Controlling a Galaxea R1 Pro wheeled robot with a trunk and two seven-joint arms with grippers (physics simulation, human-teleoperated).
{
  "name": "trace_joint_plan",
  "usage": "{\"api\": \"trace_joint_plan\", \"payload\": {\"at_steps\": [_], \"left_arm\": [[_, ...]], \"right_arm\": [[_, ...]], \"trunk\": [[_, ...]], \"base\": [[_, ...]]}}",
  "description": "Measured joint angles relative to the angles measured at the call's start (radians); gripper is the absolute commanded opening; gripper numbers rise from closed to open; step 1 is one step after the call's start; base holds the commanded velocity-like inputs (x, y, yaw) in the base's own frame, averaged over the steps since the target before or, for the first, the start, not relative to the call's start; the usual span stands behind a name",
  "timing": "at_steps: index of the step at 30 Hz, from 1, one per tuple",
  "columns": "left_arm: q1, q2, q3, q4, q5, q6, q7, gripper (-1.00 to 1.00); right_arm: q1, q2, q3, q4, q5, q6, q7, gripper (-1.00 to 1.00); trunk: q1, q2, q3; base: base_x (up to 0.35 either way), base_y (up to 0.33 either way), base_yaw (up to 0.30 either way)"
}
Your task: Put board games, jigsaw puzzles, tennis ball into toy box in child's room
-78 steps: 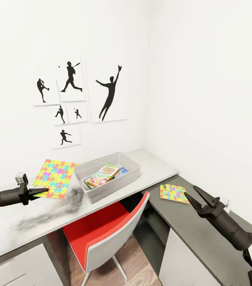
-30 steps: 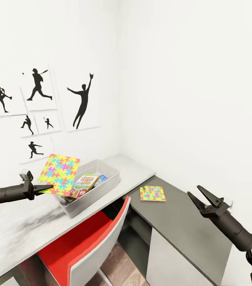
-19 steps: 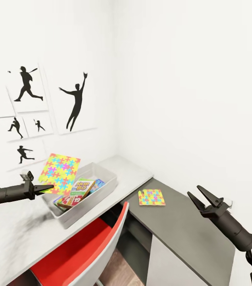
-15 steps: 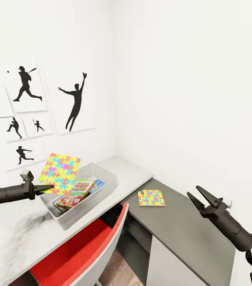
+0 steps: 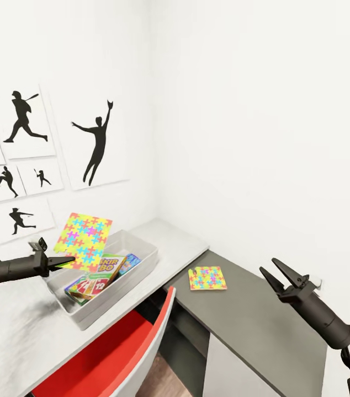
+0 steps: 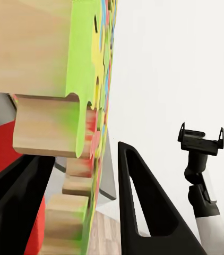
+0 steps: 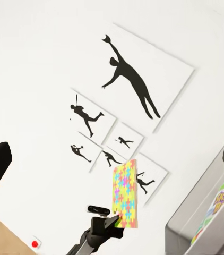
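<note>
Left gripper pinches the near corner of a thin flat square jigsaw puzzle with a multicoloured interlocking-piece pattern; the left wrist view has a finger on each side of its wooden edge. The puzzle is held in the air, tilted steeply, almost on edge, printed face toward the camera, top edge leaning far and right, just left of and above the translucent grey plastic toy box on the light-grey table. Being square, it has no real long axis. Board games with colourful printed covers already lie in the box.

Right gripper has fingers spread wide, holding nothing, near the second matching puzzle, which lies flat on the lower dark-grey side desk.

Risk: the corner-only pinch could let the puzzle swivel or slip. Released this far left, it could catch the box rim and land on the table.
</note>
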Motion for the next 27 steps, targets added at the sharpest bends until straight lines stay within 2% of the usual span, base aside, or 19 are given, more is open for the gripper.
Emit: {"api": "trace_joint_plan", "payload": {"at_steps": [6,22,27], "left_arm": [[0.000,-0.001,0.000,0.000,0.000,0.000,0.000,-1.00],[0.000,-0.001,-0.001,0.000,-0.002,0.000,0.000,-1.00],[0.000,-0.001,-0.001,0.000,-0.002,-0.001,0.000,-1.00]], "right_arm": [[0.000,-0.001,-0.001,0.000,0.000,0.000,0.001,1.00],[0.000,-0.001,-0.003,0.000,0.000,0.000,0.001,1.00],[0.000,-0.001,-0.002,0.000,0.000,0.000,0.001,1.00]], "trunk": [[0.000,0.000,0.002],[0.000,0.000,0.002],[0.000,0.000,0.005]], "base": [[0.124,0.006,-0.051],[0.013,0.000,-0.003],[0.070,0.000,-0.133]]}}
